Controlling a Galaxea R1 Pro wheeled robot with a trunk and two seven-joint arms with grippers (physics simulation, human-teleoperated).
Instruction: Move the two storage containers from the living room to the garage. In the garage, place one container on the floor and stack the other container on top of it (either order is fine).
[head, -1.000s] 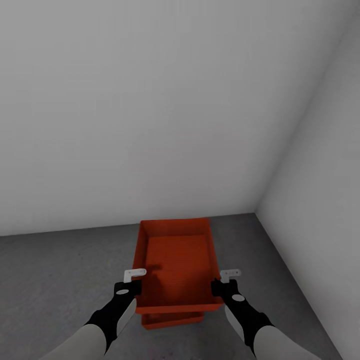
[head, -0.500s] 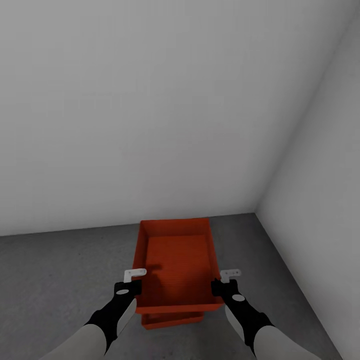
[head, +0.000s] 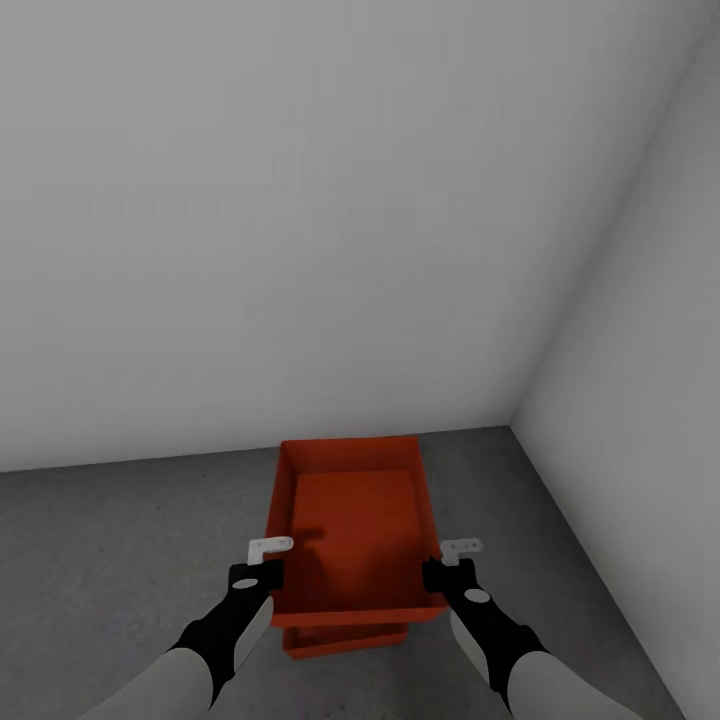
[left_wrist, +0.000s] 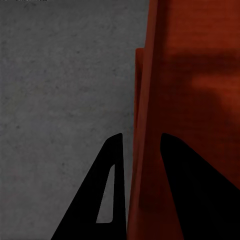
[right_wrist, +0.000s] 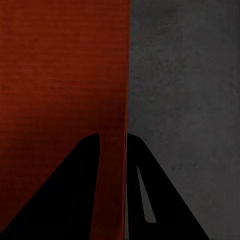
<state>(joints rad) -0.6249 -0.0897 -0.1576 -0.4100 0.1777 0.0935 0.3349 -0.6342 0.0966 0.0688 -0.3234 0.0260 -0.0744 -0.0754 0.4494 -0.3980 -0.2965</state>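
Upper container (head: 352, 520): long axis toward back wall (head: 300, 220); left gripper (head: 262, 568), right gripper (head: 450, 570) clamp its side walls. Lower container (head: 345, 638) beneath, on floor (head: 120, 540); left wrist view shows its rim offset.

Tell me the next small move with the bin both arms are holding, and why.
Probably lower it straight down, then let go. The top bin sits over the bottom bin on the floor, roughly lined up. The left end effector and right end effector each straddle a side wall, so it looks held, not yet released.
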